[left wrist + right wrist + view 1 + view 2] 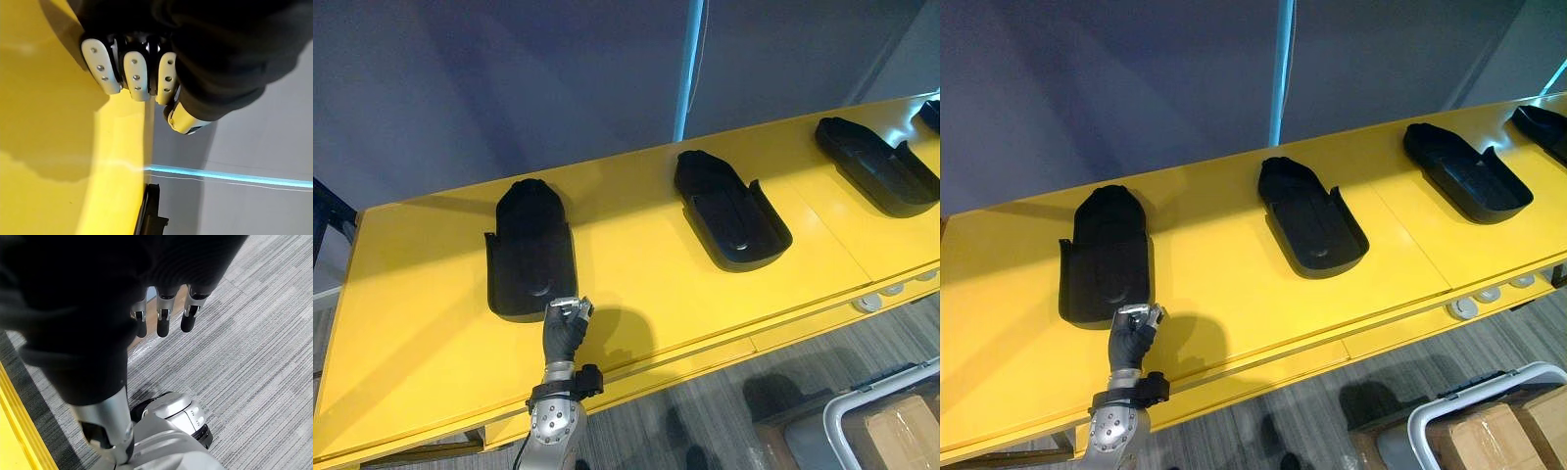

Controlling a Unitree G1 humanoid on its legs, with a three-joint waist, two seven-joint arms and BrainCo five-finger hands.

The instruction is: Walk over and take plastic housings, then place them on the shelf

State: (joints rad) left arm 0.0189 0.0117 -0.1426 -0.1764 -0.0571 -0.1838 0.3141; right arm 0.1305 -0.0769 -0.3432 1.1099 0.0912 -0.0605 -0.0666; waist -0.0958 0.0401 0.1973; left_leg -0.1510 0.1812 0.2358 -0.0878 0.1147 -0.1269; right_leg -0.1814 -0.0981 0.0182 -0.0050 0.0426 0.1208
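While the left hand (566, 328) sits at the near rim of the nearest housing (529, 250) on the yellow table (636, 284), I cannot tell whether its closed fingers hold that rim or only touch it. The right hand (164, 320) hangs slack and apart over the carpet (264, 333). Three other housings (729, 211) lie farther along the table, untouched. A hold on one end of so long a shell looks risky: it may tip, twist loose or skid away across the smooth top as it is lifted. No label or writing can be read anywhere.
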